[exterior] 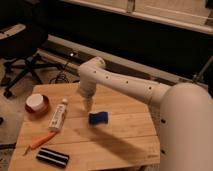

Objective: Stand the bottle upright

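The slim white bottle lies on its side on the left part of the wooden table, its small whitish cap pointing toward the far edge. My gripper hangs at the end of the white arm, pointing down over the table. It is to the right of the bottle's cap end and apart from it, above and left of a blue object.
A round red-and-white bowl sits at the table's left edge. An orange carrot-shaped item and a black bar-shaped object lie near the front left. An office chair stands on the floor at the far left.
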You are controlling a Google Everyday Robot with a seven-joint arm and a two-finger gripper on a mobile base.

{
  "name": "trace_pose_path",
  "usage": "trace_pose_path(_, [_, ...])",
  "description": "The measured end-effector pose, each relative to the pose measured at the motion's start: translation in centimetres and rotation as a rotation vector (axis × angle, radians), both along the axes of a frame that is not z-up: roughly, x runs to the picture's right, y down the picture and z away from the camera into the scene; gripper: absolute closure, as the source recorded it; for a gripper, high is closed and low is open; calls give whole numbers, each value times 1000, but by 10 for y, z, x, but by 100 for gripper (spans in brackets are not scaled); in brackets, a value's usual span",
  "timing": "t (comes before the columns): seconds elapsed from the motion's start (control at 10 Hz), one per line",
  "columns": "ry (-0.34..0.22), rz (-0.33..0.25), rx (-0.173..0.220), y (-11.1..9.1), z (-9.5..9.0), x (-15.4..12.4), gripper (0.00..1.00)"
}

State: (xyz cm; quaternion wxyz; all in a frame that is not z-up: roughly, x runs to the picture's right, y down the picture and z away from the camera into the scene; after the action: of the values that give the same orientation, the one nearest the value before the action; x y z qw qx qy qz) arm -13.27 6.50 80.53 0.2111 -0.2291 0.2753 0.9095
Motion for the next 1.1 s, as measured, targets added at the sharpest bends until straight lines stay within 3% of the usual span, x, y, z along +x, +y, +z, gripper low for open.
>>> trace_pose_path(0.7, [-9,-1,10,-2,0,-1,21])
trace_pose_path(1.0, [-77,-83,103,-20,7,-5,21])
trace_pose_path(1.1, [-90,-100,109,-20,7,-5,21])
